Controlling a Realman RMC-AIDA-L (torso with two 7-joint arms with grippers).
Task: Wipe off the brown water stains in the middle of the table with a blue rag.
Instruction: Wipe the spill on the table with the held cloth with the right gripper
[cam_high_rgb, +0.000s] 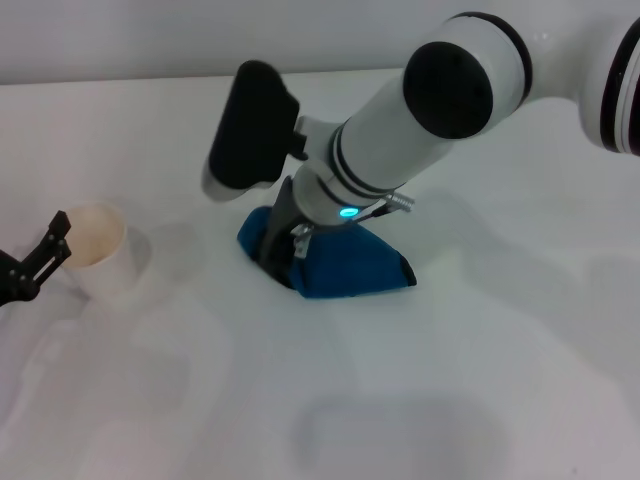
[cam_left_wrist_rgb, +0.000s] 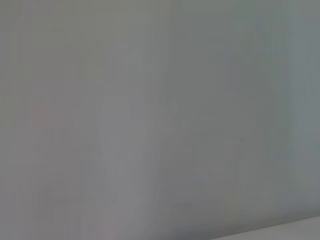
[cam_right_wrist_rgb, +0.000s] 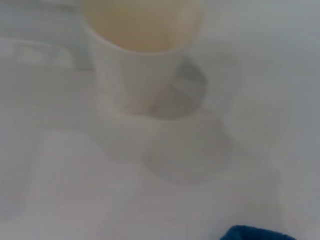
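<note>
The blue rag (cam_high_rgb: 345, 265) lies bunched on the white table (cam_high_rgb: 450, 380) near its middle. My right gripper (cam_high_rgb: 285, 252) comes down from the upper right and is shut on the rag's left part, pressing it onto the tabletop. A corner of the rag also shows in the right wrist view (cam_right_wrist_rgb: 257, 233). No brown water stains show in any view; the table under the rag is hidden. My left gripper (cam_high_rgb: 45, 255) is at the far left edge, open, just beside a paper cup. The left wrist view shows only a plain grey surface.
A white paper cup (cam_high_rgb: 100, 250) stands upright at the left, between my left gripper and the rag; it also shows in the right wrist view (cam_right_wrist_rgb: 140, 55). My right arm's forearm (cam_high_rgb: 430, 110) reaches across the upper right of the table.
</note>
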